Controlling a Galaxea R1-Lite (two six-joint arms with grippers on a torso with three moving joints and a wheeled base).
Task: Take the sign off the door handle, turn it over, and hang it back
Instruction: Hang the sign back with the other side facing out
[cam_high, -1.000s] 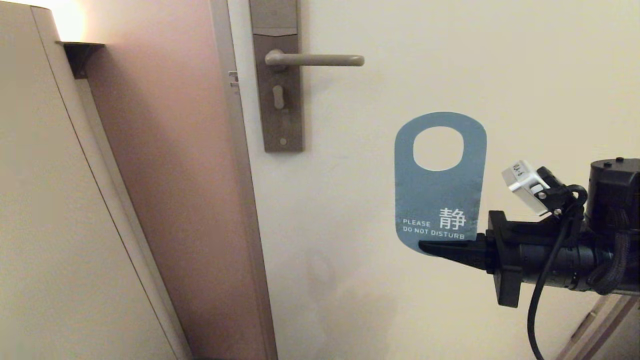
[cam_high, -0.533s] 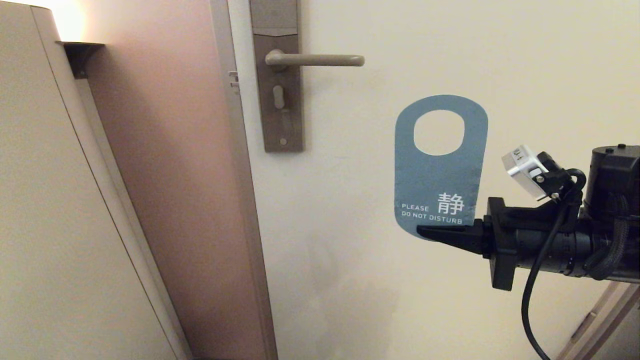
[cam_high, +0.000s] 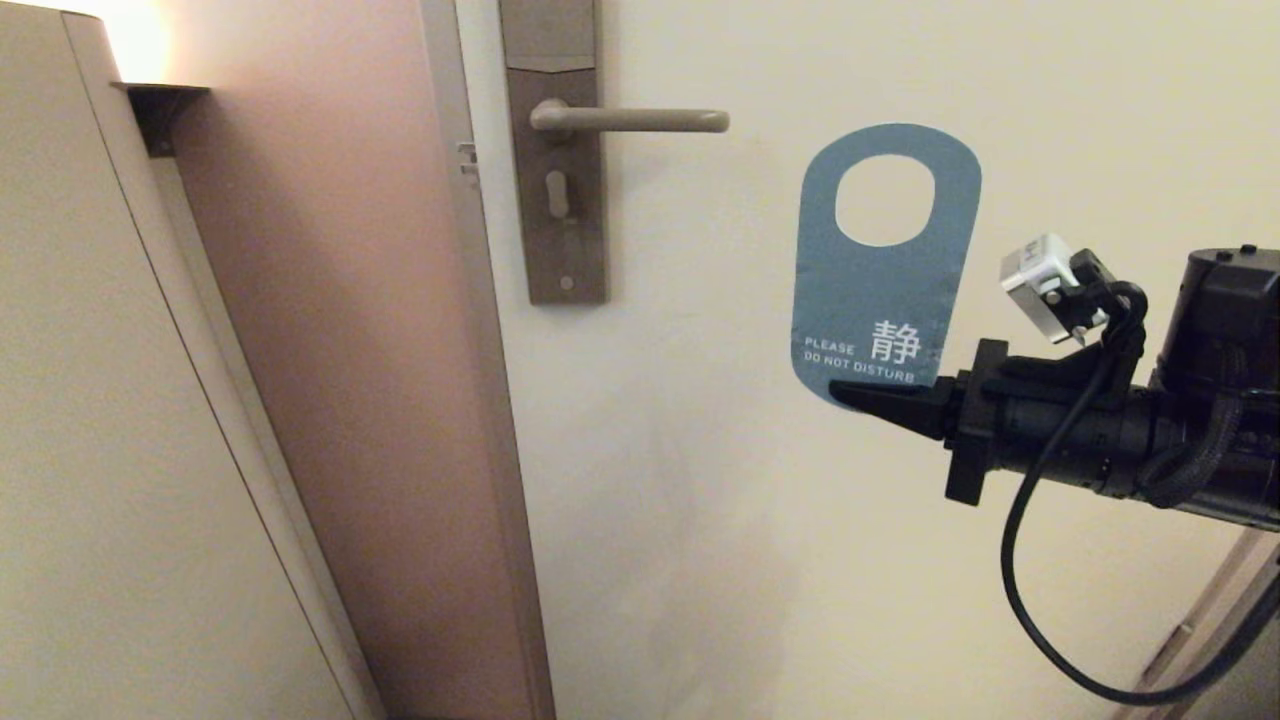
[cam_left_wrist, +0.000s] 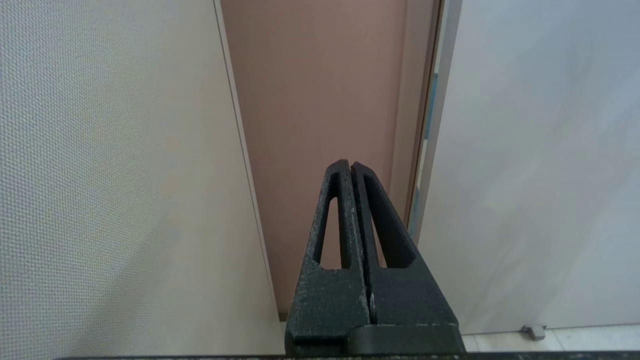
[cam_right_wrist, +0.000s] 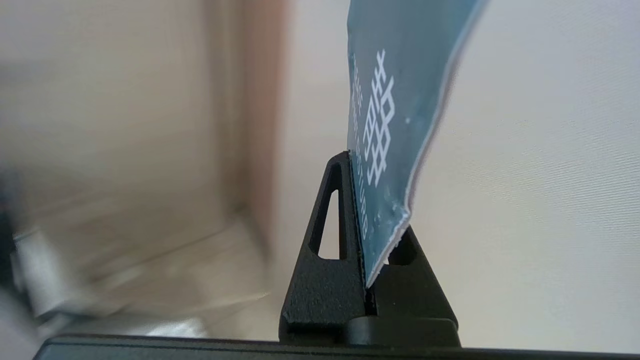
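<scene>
To the right of the door handle (cam_high: 628, 120), the sign (cam_high: 885, 290) stood upright in the air, free of the lever and near the door (cam_high: 950, 60) face. The right gripper (cam_high: 868, 397) reached in level from the right side of the head view, its jaws clamped together on the card's bottom edge, just under the printed words. Gripping there left the oval hole at the top unobstructed, which is the part that must slide over the lever. The hole sat below the lever's height and off past its free end, so the card still had to rise before a sideways slide onto it.

The blue "PLEASE DO NOT DISTURB" face looked away from the door, toward the head camera. The right wrist view showed the card bowing a little above the grip, as thin, flexible stock held only at one end would; that flex could make the hole wander during threading.

The left gripper (cam_left_wrist: 350, 170) hung parked, out of the head view, its jaws pressed together on nothing, pointing at a wall and a door frame (cam_left_wrist: 430, 125).
</scene>
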